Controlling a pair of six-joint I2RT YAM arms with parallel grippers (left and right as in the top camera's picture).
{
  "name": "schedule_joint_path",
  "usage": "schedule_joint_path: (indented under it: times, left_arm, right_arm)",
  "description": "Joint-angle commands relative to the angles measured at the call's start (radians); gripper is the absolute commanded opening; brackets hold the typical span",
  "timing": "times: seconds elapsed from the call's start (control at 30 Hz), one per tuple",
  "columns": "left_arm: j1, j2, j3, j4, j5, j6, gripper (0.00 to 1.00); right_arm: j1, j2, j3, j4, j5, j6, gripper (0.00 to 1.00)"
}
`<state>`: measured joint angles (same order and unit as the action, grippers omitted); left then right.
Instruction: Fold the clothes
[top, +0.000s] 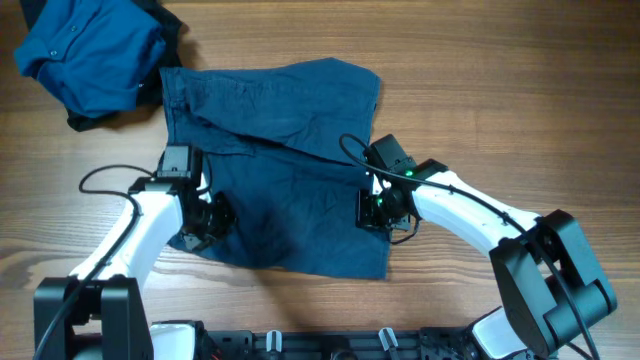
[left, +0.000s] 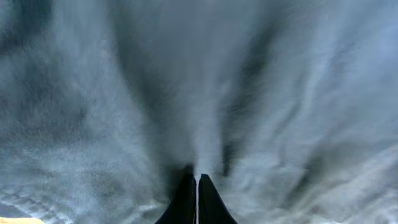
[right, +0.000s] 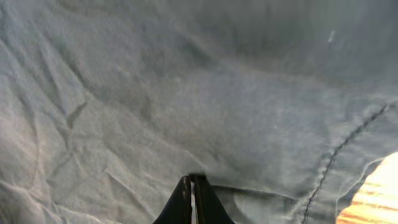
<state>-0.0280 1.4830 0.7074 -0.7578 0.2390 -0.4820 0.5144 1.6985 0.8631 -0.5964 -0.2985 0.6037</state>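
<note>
1. My left gripper's fingers were pressed tight together, and the creases in the shorts all ran in toward their tips. I took that as a real pinch of cloth.
2. My right gripper's fingers were closed just as narrowly, with a thin ridge of the shorts meeting the tips. I judged that a shallower bite, perhaps a single layer.
3. From overhead, the left gripper sat at the shorts' lower left edge and the right gripper at their right edge. Most of the dark cloth lay spread flat on the table between and beyond them.
4. A slanting fold already crossed the upper half of the shorts, so the layers there were uneven.
5. To fold well from here, I thought both arms should lift only enough to free the near part from the table. They should then carry it together toward the far edge of the shorts, at matched height and pace so the crease came out straight.
6. I wanted the span between my two pinches kept lightly taut. Slack would wrinkle it, and a hard pull might slip the right side's thin hold.
7. The shirt lay crumpled off the shorts' far left corner, and I could not tell whether the two touched. The carried edge needed to land short of it.
</note>
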Motion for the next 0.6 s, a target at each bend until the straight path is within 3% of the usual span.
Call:
schedule_joint_path:
  times: [0.0, 0.33, 0.57]
  left_arm:
    - [-0.002, 0.004, -0.062, 0.041, 0.033, -0.032, 0.04]
    - [-0.013, 0.004, -0.087, 0.028, 0.121, -0.05, 0.04]
    - [-0.153, 0.004, -0.087, 0.01, 0.124, -0.114, 0.04]
  right_arm:
    - [0.004, 0.013, -0.066, 0.023, -0.035, 0.042, 0.04]
    - [-0.006, 0.013, -0.11, 0.036, -0.028, 0.144, 0.04]
    - [-0.077, 0.013, -0.11, -0.027, 0.048, 0.208, 0.04]
